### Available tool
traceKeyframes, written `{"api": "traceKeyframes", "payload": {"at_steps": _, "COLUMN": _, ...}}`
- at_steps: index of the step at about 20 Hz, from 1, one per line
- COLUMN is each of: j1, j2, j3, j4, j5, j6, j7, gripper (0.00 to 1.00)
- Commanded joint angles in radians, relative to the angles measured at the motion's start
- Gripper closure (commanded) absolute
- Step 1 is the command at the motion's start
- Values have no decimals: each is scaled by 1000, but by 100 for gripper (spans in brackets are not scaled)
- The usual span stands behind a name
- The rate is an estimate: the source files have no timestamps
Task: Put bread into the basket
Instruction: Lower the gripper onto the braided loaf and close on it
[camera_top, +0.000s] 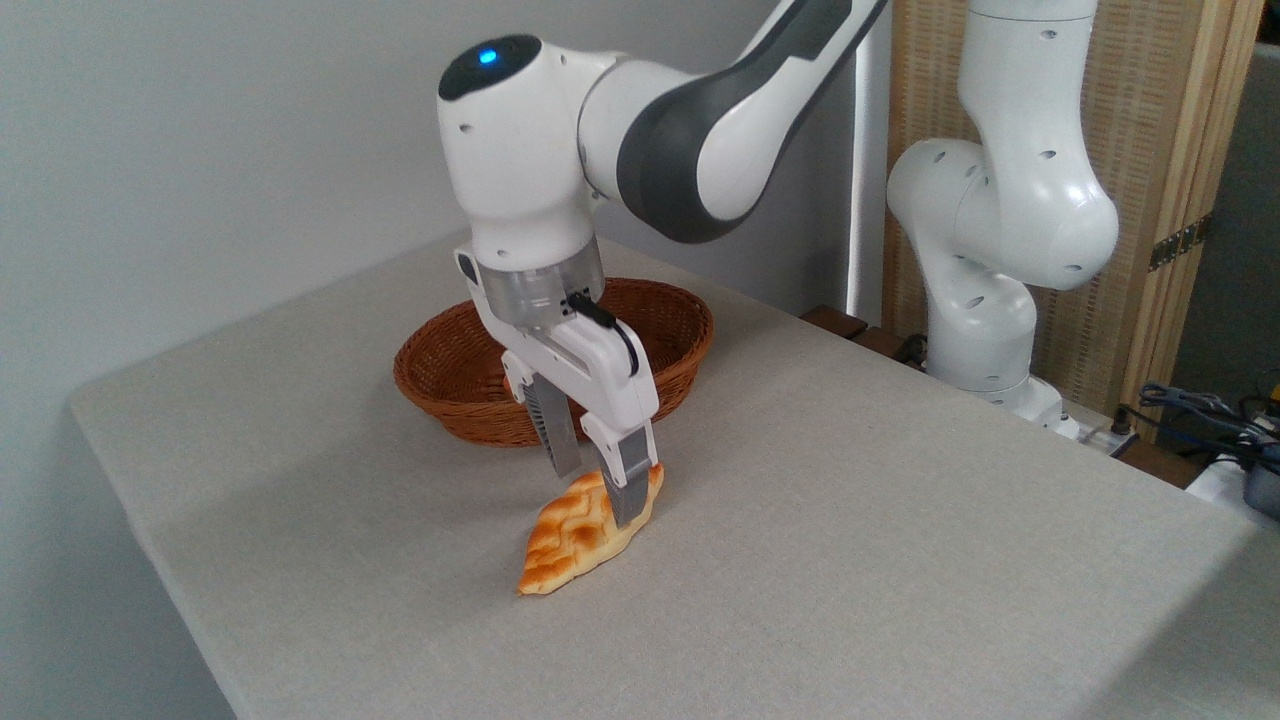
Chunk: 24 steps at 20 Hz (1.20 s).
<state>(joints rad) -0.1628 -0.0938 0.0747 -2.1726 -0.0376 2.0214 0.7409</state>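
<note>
Golden-orange braided leaf-shaped bread loaf (572, 535) flat on grey cloth-covered table (850, 560), long axis running 7 to 1 o'clock, outside basket. White two-finger gripper (595, 495) down over loaf's 1 o'clock end, grey fingers (629, 487) spread, straddling loaf, one each side; contact unclear. Reddish-brown oval woven wicker basket (450, 385) at 11 o'clock from loaf, near but apart, partly hidden behind gripper body. White robot arm base (985, 330) at 2 o'clock, past table edge.
</note>
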Motion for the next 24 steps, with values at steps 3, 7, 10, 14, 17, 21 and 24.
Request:
{"api": "traceKeyframes", "payload": {"at_steps": 3, "j1": -9, "j2": 31, "j3": 11, "j4": -10, "j5": 18, "j6": 54, "j7": 14, "gripper": 0}}
{"api": "traceKeyframes", "payload": {"at_steps": 7, "j1": -9, "j2": 49, "j3": 11, "j4": -6, "j5": 18, "j6": 72, "j7": 12, "gripper": 1}}
{"api": "traceKeyframes", "payload": {"at_steps": 10, "j1": -9, "j2": 52, "j3": 10, "j4": -3, "j5": 18, "j6": 74, "j7": 15, "gripper": 52}}
{"api": "traceKeyframes", "payload": {"at_steps": 14, "j1": -9, "j2": 54, "j3": 8, "j4": -3, "j5": 19, "j6": 74, "j7": 20, "gripper": 56}}
{"api": "traceKeyframes", "payload": {"at_steps": 17, "j1": -11, "j2": 54, "j3": 7, "j4": -3, "j5": 19, "j6": 73, "j7": 20, "gripper": 56}}
{"api": "traceKeyframes", "payload": {"at_steps": 21, "j1": -9, "j2": 52, "j3": 7, "j4": 7, "j5": 19, "j6": 73, "j7": 20, "gripper": 52}}
{"api": "traceKeyframes", "payload": {"at_steps": 24, "j1": -11, "j2": 37, "j3": 5, "j4": 49, "j5": 18, "j6": 63, "j7": 18, "gripper": 52}}
